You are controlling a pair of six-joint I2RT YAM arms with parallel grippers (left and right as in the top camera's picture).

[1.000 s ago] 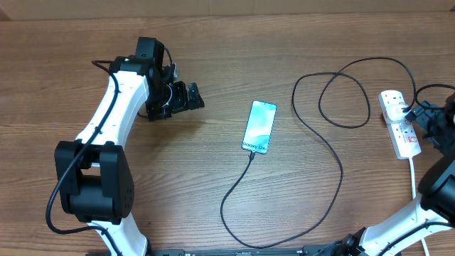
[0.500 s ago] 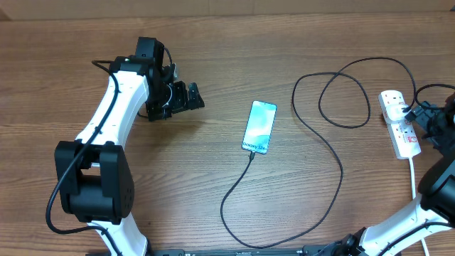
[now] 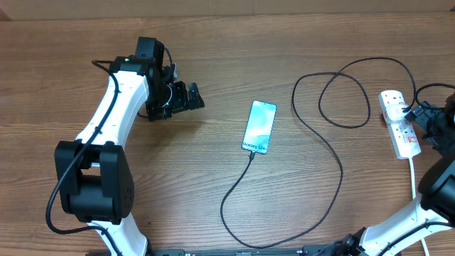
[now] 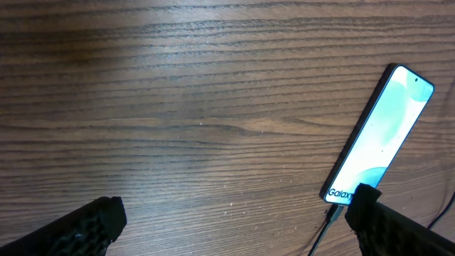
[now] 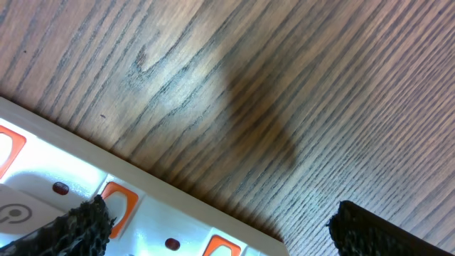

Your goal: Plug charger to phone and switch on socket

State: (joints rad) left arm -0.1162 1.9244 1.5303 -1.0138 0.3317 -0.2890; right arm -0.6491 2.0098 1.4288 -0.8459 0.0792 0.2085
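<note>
The phone point(image 3: 259, 126) lies face up mid-table with its screen lit, and shows too in the left wrist view point(image 4: 380, 146). The charger point(image 3: 334, 167), a thin black cable, loops from the socket point(image 3: 399, 135) round to the phone's near end. Its connector tip point(image 4: 333, 215) sits against the phone's bottom edge and looks inserted. My left gripper point(image 3: 192, 98) hovers open left of the phone; its fingers point(image 4: 78, 231) hold nothing. My right gripper point(image 3: 421, 119) is open right over the socket point(image 5: 142, 220), one fingertip point(image 5: 75, 227) above a red switch point(image 5: 117, 203).
A white cord point(image 3: 414, 178) runs from the socket toward the front edge at the right. The left arm's base point(image 3: 159, 251) stands at the front left. The cable's slack loop point(image 3: 231, 220) lies to the right of the phone.
</note>
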